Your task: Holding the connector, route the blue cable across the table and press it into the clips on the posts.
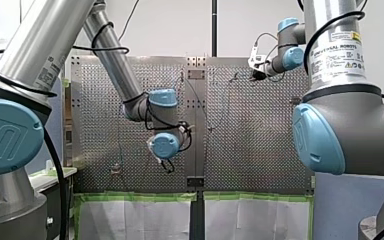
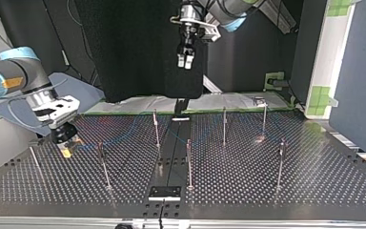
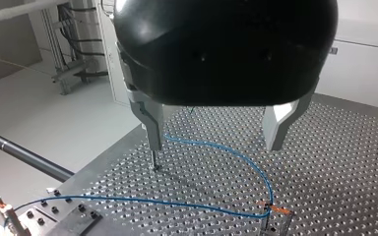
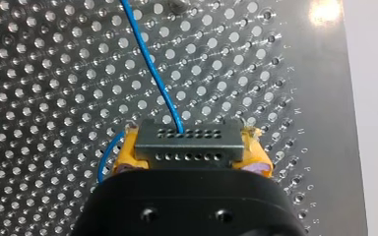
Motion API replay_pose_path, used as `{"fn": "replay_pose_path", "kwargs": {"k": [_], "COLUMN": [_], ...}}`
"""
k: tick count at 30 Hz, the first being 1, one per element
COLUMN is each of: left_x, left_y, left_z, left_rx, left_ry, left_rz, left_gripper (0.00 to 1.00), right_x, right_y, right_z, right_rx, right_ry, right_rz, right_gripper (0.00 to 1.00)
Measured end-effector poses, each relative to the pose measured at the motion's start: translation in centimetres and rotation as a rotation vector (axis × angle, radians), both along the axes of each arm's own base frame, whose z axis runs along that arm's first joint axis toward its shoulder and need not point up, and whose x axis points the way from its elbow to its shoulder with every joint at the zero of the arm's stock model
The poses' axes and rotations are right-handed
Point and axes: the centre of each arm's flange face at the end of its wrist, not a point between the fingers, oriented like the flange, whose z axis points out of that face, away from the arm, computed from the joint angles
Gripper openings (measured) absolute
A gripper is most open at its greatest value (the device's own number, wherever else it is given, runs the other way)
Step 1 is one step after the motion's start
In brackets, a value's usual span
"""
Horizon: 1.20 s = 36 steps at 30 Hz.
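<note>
Perforated table with thin posts, dark panel behind, right gripper clamping connector, left gripper spread apart

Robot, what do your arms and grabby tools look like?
My left arm and my right arm are silver tubes with round blue joint caps and black cables along them. The right one wears a white Universal Robots label. My left tool is black with metal fingers; my right tool has yellow pads.
</note>
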Motion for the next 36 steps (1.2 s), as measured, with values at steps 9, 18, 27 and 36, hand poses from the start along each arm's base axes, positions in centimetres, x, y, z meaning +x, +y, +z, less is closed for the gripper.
{"fn": "replay_pose_path", "kwargs": {"k": [9,18,27,36], "left_x": [-0.79,-0.81,-0.81,-0.81], "left_y": [0.75,0.77,0.77,0.77], "left_z": [-0.65,-0.66,-0.66,-0.66], "left_rx": [0.001,0.0,0.001,0.0], "left_ry": [0.0,0.0,0.0,0.0], "left_rz": [0.0,0.0,0.0,0.0], "left_gripper": [1.0,1.0,1.0,1.0], "right_x": [0.02,0.02,0.02,0.02], "right_y": [0.03,0.03,0.03,0.03], "right_z": [0.06,0.06,0.06,0.06], "right_rx": [-0.001,-0.001,-0.001,-0.001], "right_ry": [0.0,0.0,0.0,0.0], "right_rz": [0.001,0.001,0.001,0.001], "right_gripper": [0.0,0.0,0.0,0.0]}}
